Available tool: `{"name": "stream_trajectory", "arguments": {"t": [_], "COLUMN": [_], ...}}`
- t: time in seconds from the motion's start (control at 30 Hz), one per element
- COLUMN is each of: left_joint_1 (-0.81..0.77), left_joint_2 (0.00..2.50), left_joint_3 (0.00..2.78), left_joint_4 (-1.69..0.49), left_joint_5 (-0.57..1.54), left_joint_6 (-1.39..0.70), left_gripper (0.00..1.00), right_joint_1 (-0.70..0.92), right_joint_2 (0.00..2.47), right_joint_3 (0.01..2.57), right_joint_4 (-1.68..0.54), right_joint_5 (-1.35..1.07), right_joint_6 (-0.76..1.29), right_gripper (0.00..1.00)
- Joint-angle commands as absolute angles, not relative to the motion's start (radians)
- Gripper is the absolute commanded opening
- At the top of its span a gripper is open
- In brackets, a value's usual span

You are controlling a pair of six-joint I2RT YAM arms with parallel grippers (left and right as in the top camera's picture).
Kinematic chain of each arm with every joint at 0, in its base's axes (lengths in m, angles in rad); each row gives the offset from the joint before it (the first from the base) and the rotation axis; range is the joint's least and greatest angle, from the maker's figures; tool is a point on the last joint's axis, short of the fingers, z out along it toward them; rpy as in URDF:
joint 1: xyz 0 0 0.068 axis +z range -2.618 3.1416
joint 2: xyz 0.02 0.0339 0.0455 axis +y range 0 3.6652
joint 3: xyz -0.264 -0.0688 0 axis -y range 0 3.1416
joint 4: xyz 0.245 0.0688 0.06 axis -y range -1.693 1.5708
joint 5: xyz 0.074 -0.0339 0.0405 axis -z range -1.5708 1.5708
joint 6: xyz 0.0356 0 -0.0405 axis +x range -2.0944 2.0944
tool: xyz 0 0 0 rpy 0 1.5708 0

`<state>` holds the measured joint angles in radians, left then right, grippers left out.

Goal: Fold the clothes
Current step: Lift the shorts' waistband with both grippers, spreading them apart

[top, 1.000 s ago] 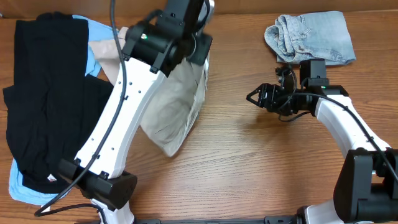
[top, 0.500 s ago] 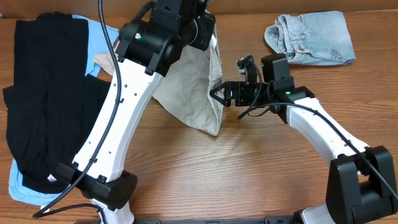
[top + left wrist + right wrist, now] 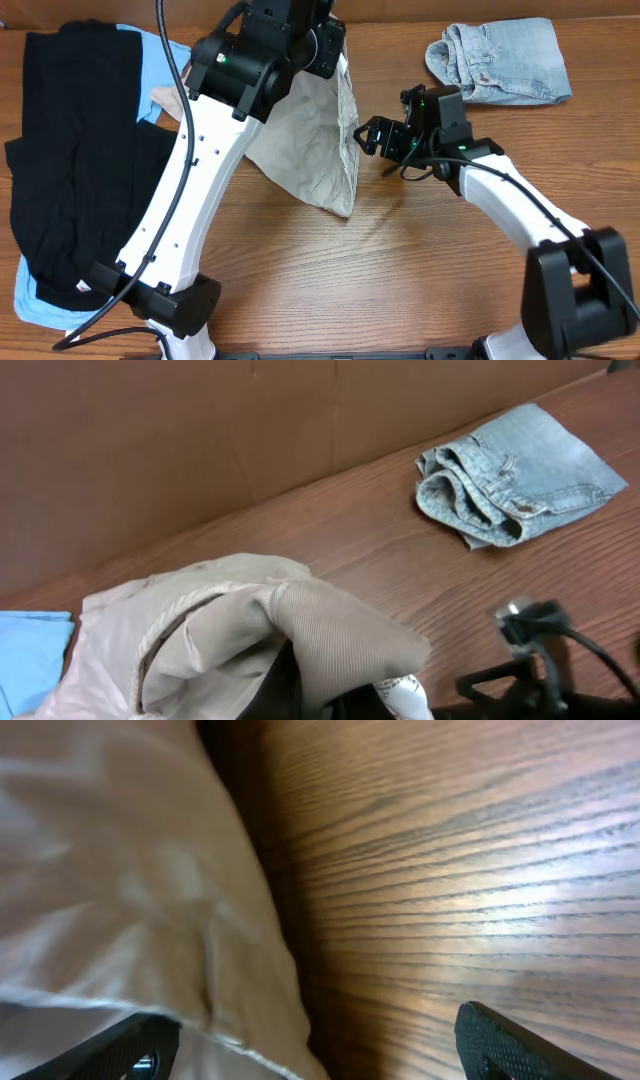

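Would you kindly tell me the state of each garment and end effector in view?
beige shorts: held up at the top, hanging loose.
left end effector: shut on the beige shorts.
right end effector: open, beside the shorts' edge.
denim garment: roughly folded, lying apart.
black garments: lying flat in a pile.
sky-blue garment: under the black garments.

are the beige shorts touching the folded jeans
Apart. The overhead view shows a stretch of bare table between the beige shorts and the folded jeans.
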<state>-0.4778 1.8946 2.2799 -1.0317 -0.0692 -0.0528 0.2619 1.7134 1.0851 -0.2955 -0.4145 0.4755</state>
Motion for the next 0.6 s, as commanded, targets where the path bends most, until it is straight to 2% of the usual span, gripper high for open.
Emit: {"name": "stream_trajectory", "arguments": {"t": [0.0, 0.1, 0.3, 0.33, 0.37, 0.43, 0.5, 0.57], "left_joint_1": [-0.482, -0.482, -0.482, -0.482, -0.481, -0.476, -0.463, -0.442], "left_joint_2": [1.877, 1.877, 1.877, 1.877, 1.877, 1.877, 1.876, 1.874], "left_joint_3": [2.362, 2.394, 2.452, 2.466, 2.486, 2.530, 2.587, 2.638], "left_joint_4": [-1.013, -1.004, -0.957, -0.955, -0.956, -0.965, -0.983, -1.002], "left_joint_5": [-0.086, -0.093, -0.118, -0.133, -0.160, -0.197, -0.218, -0.221], "left_joint_6": [-0.042, -0.029, -0.029, -0.029, -0.029, -0.019, 0.002, 0.014], "left_gripper": [0.04, 0.04, 0.04, 0.04, 0.04, 0.04, 0.04, 0.04], "right_joint_1": [0.268, 0.291, 0.407, 0.419, 0.428, 0.429, 0.408, 0.375], "right_joint_2": [1.789, 1.805, 1.807, 1.807, 1.807, 1.807, 1.807, 1.805], "right_joint_3": [1.107, 1.107, 1.107, 1.107, 1.107, 1.107, 1.107, 1.108], "right_joint_4": [-0.263, -0.239, -0.247, -0.258, -0.274, -0.299, -0.321, -0.345], "right_joint_5": [-0.442, -0.519, -0.455, -0.425, -0.393, -0.366, -0.364, -0.377], "right_joint_6": [0.556, 0.593, 0.670, 0.681, 0.686, 0.686, 0.685, 0.684], "right_gripper": [0.88, 0.81, 0.69, 0.62, 0.51, 0.21, 0.10, 0.04]}}
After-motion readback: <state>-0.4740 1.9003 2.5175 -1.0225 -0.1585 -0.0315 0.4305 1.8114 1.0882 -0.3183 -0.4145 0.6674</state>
